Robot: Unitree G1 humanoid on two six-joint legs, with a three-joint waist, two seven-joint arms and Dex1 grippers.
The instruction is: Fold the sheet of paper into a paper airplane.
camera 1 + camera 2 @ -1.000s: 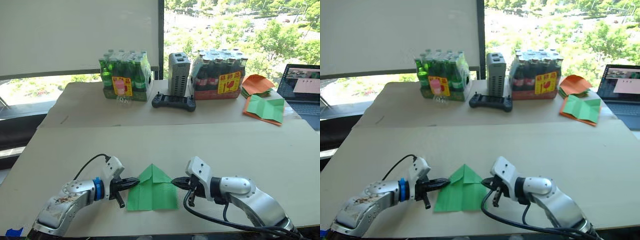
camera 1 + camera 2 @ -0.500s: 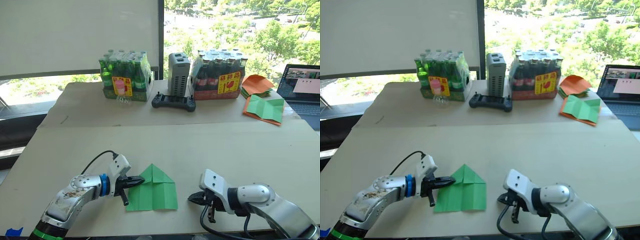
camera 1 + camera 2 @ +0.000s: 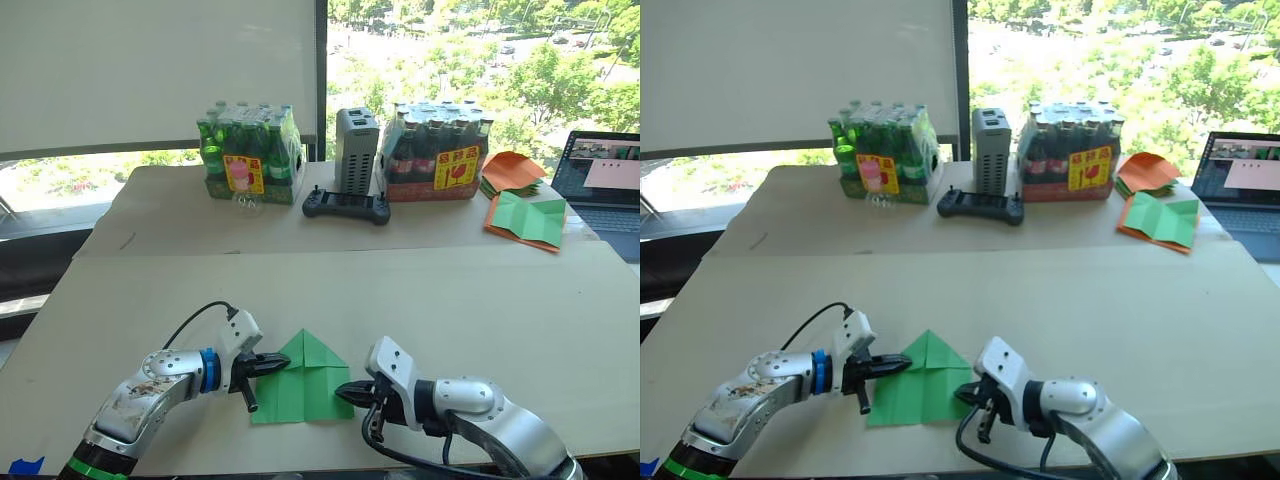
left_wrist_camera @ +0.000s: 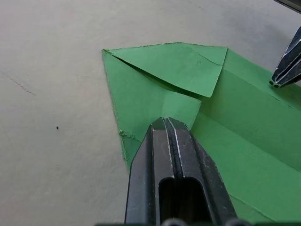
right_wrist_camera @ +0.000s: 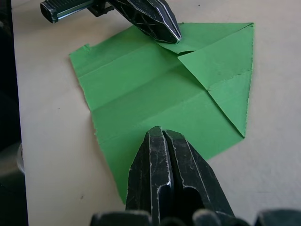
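The sheet of paper (image 3: 303, 378) lies flat near the table's front edge, bright green, its two far corners folded in to a point. My left gripper (image 3: 286, 364) is shut, and its tip rests on the sheet's left flap (image 4: 141, 101). My right gripper (image 3: 341, 390) is shut too, with its tip on the sheet's right edge (image 5: 188, 127). In the right wrist view the left gripper (image 5: 175, 36) shows across the sheet. No paper is pinched between either pair of fingers.
At the back of the table stand a pack of green bottles (image 3: 250, 150), a grey box (image 3: 356, 148) and a pack of dark bottles (image 3: 440, 150), with a black controller (image 3: 346, 206) in front. Orange papers (image 3: 512, 168), an orange-edged green sheet (image 3: 528, 218) and a laptop (image 3: 605, 180) are at the far right.
My right gripper drew back to the right, off the sheet, then came back to its right edge. The left gripper has stayed on the left flap. The sheet has not moved.
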